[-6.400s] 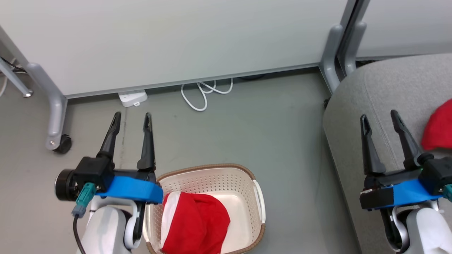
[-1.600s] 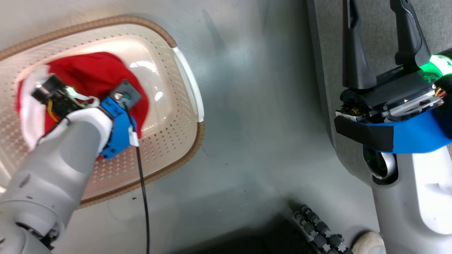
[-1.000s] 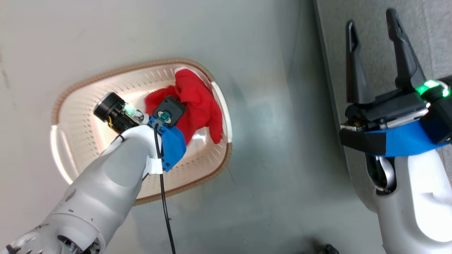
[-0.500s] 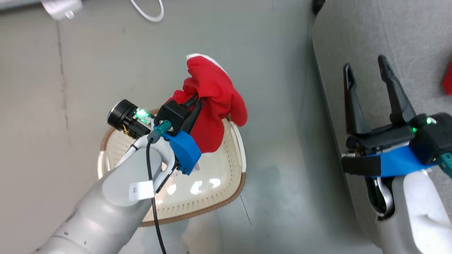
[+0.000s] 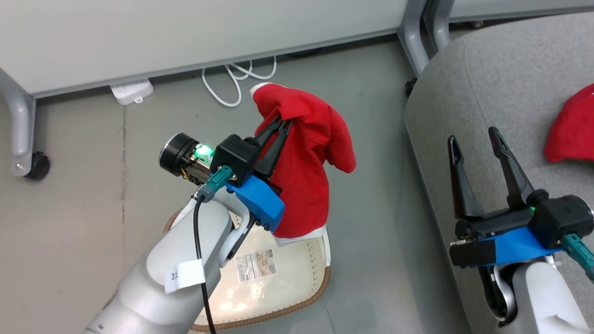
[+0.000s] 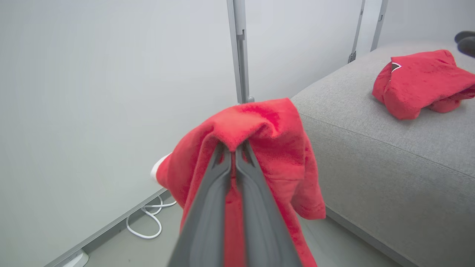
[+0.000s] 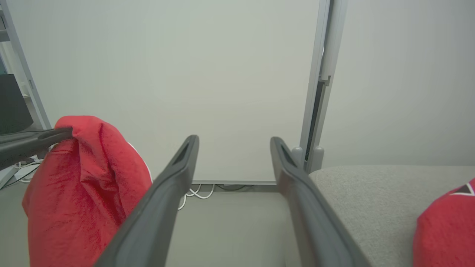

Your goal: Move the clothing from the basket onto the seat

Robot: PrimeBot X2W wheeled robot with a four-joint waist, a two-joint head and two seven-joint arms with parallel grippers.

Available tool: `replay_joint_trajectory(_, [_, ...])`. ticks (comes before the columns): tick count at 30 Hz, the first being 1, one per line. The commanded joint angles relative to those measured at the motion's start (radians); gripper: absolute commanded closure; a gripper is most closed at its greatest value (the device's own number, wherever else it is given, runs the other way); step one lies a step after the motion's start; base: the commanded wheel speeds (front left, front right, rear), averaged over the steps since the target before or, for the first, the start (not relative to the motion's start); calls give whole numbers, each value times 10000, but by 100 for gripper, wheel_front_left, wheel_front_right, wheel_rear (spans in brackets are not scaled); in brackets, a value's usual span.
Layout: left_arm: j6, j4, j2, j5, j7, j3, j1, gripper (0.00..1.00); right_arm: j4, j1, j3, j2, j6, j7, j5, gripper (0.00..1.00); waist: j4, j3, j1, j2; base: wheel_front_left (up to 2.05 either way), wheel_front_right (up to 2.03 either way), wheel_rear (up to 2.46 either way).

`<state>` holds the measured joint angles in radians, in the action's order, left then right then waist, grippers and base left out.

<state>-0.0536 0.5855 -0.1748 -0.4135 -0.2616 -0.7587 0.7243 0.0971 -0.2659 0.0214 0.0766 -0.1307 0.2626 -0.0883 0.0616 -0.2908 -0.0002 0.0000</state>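
Garment rose higher above basket, clamped in left end effector (right end effector apart).

Two grippers are counted, left gripper and right gripper; two red garments, one garment pinched in the left, second garment beside the right; one basket below the left, one seat under the right

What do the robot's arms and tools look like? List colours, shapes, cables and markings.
The left tool and right tool each have two long dark tapering fingers, a black body, a blue bracket and a teal connector. Both forearms are pale grey; the left carries a black cable and a white label.
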Motion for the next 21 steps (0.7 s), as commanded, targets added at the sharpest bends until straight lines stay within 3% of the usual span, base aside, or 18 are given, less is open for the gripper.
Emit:
replay_joint_trajectory(1, [-45, -121, 67, 77, -48, 138, -92, 100, 43, 212, -12, 53, -1, 34, -4, 0, -103, 357, 2, 0, 0, 0, 0])
replay_joint_trajectory(21, [-360, -519, 664, 512, -49, 617, -247, 100, 232, 1128, 35, 63, -1, 34, -139, 0, -429, 1725, 2, 0, 0, 0, 0])
